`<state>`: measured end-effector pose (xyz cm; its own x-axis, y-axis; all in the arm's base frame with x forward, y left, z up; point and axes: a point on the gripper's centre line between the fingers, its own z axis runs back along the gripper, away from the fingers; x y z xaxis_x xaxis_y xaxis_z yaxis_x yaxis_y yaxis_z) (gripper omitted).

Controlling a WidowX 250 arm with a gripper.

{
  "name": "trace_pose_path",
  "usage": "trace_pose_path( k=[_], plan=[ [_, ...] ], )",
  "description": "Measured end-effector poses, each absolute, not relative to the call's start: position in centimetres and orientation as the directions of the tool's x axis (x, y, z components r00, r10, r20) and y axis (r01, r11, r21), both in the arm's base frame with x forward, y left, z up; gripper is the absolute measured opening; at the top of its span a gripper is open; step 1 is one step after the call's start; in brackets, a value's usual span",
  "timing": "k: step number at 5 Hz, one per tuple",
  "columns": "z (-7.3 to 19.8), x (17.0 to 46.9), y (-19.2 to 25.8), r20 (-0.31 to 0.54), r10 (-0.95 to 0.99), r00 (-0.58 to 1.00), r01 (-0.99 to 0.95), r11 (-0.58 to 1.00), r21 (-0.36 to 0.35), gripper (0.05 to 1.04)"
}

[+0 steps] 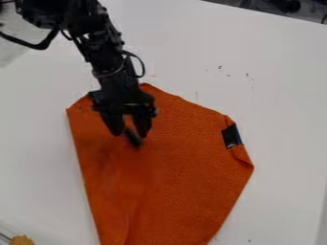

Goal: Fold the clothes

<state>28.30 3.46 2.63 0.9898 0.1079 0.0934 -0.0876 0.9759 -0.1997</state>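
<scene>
The black arm (105,52) is coming in from the upper left of the frame, its cables looping beside it, and its gripper (130,132) is hanging over the orange cloth (185,177), a little left of the middle. The jaws are standing apart, released, with orange showing between them. A small dark shape (133,139) is sitting just below the gap, too blurred for me to be naming it. Whether the tips are touching the fabric, I'm not managing to tell.

The cloth is lying across the centre and lower part of the frame, running out past the bottom edge. Its left side is making a long, nearly straight slanting line, while its right side is bulging into a corner where the edge is turning over in a small fold. A black patch (232,136) is sitting at that right edge, just above the fold.

Under it all, the white table (281,105) is stretching out, with dark specks (248,75) dotting it at the upper right of the cloth. A yellowish, lumpy thing (22,240) is poking in at the lower left corner
</scene>
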Motion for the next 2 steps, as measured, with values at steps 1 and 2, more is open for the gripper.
trace_pose_path(
  k=[1, 2],
  plan=[
    [3.5, 28.82, 0.74, 0.097, 0.102, 0.99, -0.083, 0.98, -0.181, 1.006],
    [4.5, 28.8, 0.59, 0.123, 0.03, 0.992, -0.02, 0.996, -0.083, 1.002]
  ],
)
